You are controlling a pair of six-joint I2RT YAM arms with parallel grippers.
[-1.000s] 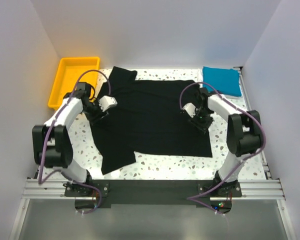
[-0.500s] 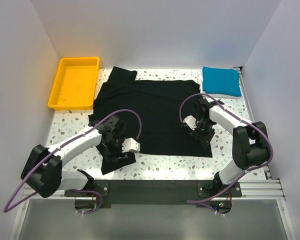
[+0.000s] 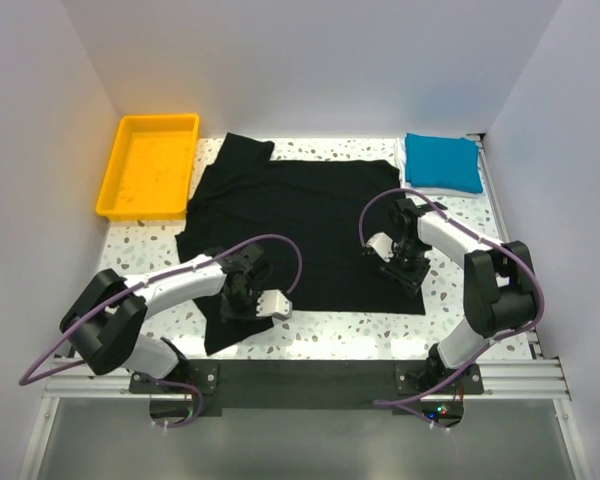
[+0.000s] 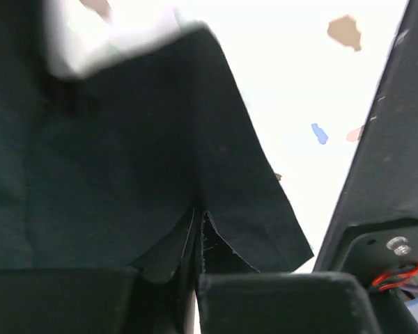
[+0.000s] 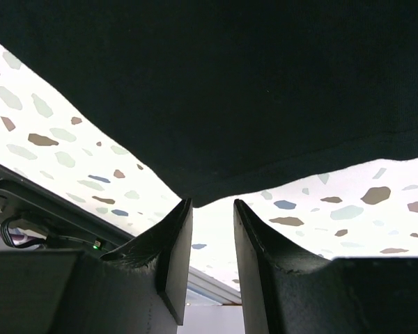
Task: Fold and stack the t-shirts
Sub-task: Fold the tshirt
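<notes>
A black t-shirt [image 3: 300, 225] lies spread flat over the middle of the table. My left gripper [image 3: 242, 298] is down on its near left corner. In the left wrist view that gripper [image 4: 196, 275] is shut and empty, just over the black t-shirt [image 4: 125, 153]. My right gripper [image 3: 404, 262] rests at the shirt's right side, near the front corner. Seen from the right wrist, it [image 5: 212, 203] stands open by a narrow gap, and the t-shirt's hem [image 5: 209, 104] lies just past the fingertips with nothing between them. A folded blue t-shirt [image 3: 443, 162] sits at the back right.
A yellow bin [image 3: 150, 165] stands at the back left. The speckled tabletop [image 3: 150, 250] shows around the shirt. White walls close in on three sides, and the arms' mounting rail [image 3: 310, 375] runs along the near edge.
My left arm has swung from the shirt's far left side to its near left corner and has shut empty over the cloth there. The right gripper has narrowed slightly and barely moved.
</notes>
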